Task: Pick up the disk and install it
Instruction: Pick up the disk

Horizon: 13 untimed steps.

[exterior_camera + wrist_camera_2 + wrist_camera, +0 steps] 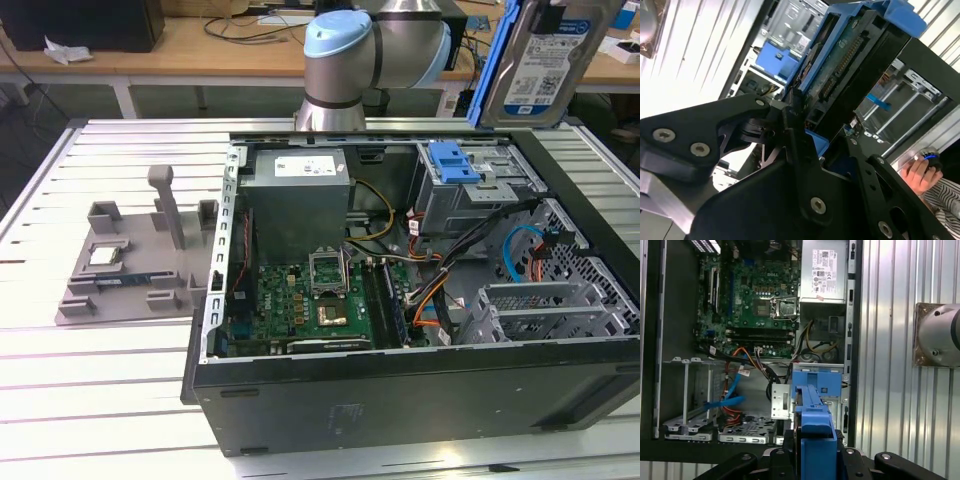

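The disk (545,70), a silver drive with a blue-and-white label in a blue caddy frame, hangs upright in the air above the back right corner of the open computer case (400,400). In both wrist views my gripper (815,452) (800,115) is shut on it. The second wrist view shows the disk's green circuit-board side (850,55). The first wrist view shows its blue caddy edge (812,415). Below the disk, inside the case, sits the metal drive bay (470,185) with a blue latch (450,160).
The case holds a motherboard (320,300), a power supply (300,190) and loose cables (440,300). A grey fixture (130,270) with a small chip (105,255) lies at the exterior view's left. The arm's base (370,50) stands behind the case. A person's hand (920,172) shows nearby.
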Motion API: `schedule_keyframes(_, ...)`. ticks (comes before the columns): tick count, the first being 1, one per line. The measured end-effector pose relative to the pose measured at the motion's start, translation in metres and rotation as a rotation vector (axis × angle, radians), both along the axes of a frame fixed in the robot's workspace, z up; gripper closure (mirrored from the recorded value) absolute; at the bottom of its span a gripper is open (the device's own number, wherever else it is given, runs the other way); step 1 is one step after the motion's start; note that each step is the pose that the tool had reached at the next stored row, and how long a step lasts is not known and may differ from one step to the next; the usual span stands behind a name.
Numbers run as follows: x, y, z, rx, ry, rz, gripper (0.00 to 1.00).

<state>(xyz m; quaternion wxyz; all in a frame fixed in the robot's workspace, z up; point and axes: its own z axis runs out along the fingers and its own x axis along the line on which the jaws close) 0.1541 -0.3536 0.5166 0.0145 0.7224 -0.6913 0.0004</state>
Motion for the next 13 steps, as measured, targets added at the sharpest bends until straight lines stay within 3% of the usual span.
schedule_keyframes(2, 0.000, -0.0087, -0.0001, 0.0001, 0.0000, 0.000, 0.63)
schedule_keyframes(5, 0.000, -0.0289, -0.0003, 0.0000, 0.0000, 0.000, 0.63)
schedule_keyframes(8, 0.000, -0.0428, -0.0007, 0.0000, 0.0001, 0.000, 0.63)
schedule_keyframes(13, 0.000, -0.0573, -0.0016, 0.0001, 0.0000, 0.000, 0.63)
